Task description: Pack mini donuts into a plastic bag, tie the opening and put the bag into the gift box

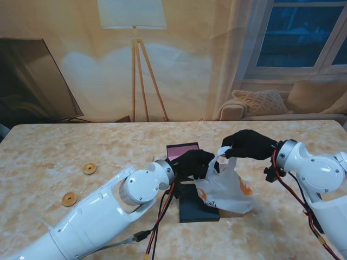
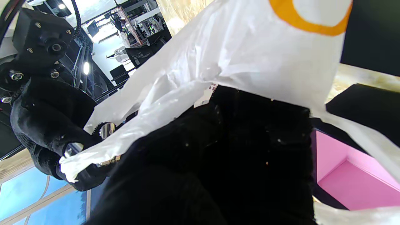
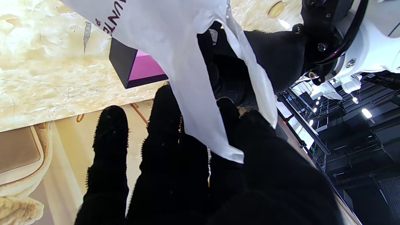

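Warm, even light; wrist views seem edge-distorted, bag overexposed.

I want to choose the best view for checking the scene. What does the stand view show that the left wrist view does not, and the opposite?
Only the stand view shows two mini donuts lying loose on the table, to the left.

Only the left wrist view shows up close the right hand pinching a bag handle.

Both show the white plastic bag held by the right hand, and the pink-lined gift box.
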Motion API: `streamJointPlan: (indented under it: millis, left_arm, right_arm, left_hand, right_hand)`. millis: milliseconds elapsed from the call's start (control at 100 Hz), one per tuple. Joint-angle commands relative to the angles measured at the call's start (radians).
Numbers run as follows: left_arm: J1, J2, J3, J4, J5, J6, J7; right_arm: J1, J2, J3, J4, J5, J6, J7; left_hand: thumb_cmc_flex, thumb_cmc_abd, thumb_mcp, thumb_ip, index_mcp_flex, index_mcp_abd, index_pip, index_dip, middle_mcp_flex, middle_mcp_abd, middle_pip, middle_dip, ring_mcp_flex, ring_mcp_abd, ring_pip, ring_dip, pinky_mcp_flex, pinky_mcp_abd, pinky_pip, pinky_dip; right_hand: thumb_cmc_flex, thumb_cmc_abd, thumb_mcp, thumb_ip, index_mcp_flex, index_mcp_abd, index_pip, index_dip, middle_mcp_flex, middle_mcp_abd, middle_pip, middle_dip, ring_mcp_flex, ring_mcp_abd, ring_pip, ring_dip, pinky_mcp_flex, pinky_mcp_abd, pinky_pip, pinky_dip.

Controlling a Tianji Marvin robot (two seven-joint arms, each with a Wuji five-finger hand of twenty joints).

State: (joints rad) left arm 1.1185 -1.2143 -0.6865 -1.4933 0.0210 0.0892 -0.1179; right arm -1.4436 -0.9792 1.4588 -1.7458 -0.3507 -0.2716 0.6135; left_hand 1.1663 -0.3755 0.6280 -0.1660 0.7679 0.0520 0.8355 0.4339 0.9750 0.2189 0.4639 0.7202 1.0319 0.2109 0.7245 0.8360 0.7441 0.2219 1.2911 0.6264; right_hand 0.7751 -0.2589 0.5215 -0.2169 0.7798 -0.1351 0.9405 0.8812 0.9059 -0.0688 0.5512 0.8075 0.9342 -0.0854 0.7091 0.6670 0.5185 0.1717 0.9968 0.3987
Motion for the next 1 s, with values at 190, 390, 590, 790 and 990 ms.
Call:
streamJointPlan:
  millis: [190, 390, 590, 790, 990]
  left_arm:
    - [-0.046, -0.001, 0.037, 0.033, -0.068, -0.009, -0.113]
    - [-0.078, -0.015, 0.08, 0.068, -0.095, -0.044, -0.129]
    - [-0.072, -0.033, 0.099, 0.068, -0.039, -0.076, -0.053]
    - [-0.075, -0.034, 0.105, 0.069, -0.074, -0.079, -0.075]
    - [-0.11, -0.024, 0.126, 0.086, -0.139, -0.074, -0.173]
  right_arm:
    - [0.0, -0.006, -0.007, 0.005, 0.004, -0.012, 0.007]
    - [0.007, -0.009, -0.016, 0.01, 0.01, -0.009, -0.001]
    - [0.004, -0.013, -0.017, 0.003, 0.028, -0.004, -0.016]
    - [0.006, -0.013, -0.02, -0.001, 0.048, -0.01, -0.016]
    - [0.01, -0.012, -0.022, -0.002, 0.052, -0.024, -0.013]
  left_hand:
    - [-0.057, -0.218, 0.138, -0.03, 0.041, -0.041, 0.055, -0.021, 0.083, -0.03, -0.095, 0.038, 0.024, 0.014, -0.007, 0.002, 0.014, -0.033, 0.004, 0.002]
    - [-0.122, -0.393, 0.251, -0.082, 0.123, -0.061, 0.048, -0.112, 0.153, -0.075, -0.166, -0.056, 0.053, 0.013, -0.166, -0.041, 0.025, -0.03, -0.075, -0.065]
    - [-0.19, -0.477, 0.327, -0.126, 0.148, -0.106, 0.116, -0.171, 0.184, -0.144, -0.145, -0.073, -0.043, -0.014, -0.181, 0.03, -0.116, -0.043, -0.122, -0.039]
    - [-0.179, -0.464, 0.32, -0.122, 0.149, -0.089, 0.103, -0.186, 0.181, -0.135, -0.158, -0.09, -0.025, -0.009, -0.203, 0.023, -0.077, -0.092, -0.12, -0.037]
    - [-0.175, -0.375, 0.243, -0.093, 0.152, -0.029, 0.038, -0.206, 0.188, -0.087, -0.203, -0.131, -0.023, 0.016, -0.212, -0.105, -0.025, -0.032, -0.164, -0.127]
  right_hand:
    - [0.08, 0.01, 0.17, 0.015, -0.003, -0.311, 0.006, 0.009, 0.039, -0.043, -0.006, 0.003, 0.023, -0.04, -0.004, 0.004, 0.008, -0.028, -0.004, -0.022]
    - [0.075, 0.01, 0.175, 0.013, -0.003, -0.312, 0.008, 0.005, 0.041, -0.044, -0.002, 0.005, 0.026, -0.04, 0.0, 0.005, 0.012, -0.029, -0.001, -0.026]
    - [0.072, 0.012, 0.171, 0.011, -0.008, -0.299, 0.001, -0.007, 0.041, -0.035, 0.005, 0.007, 0.027, -0.041, 0.006, 0.008, 0.013, -0.032, 0.003, -0.027]
    - [0.071, 0.012, 0.17, 0.011, -0.004, -0.302, 0.001, -0.015, 0.044, -0.04, 0.009, 0.004, 0.031, -0.046, 0.008, 0.007, 0.016, -0.035, 0.005, -0.029]
    - [0.066, 0.014, 0.17, 0.012, -0.006, -0.315, 0.003, -0.012, 0.043, -0.048, 0.01, 0.001, 0.032, -0.049, 0.006, 0.005, 0.017, -0.037, 0.004, -0.032]
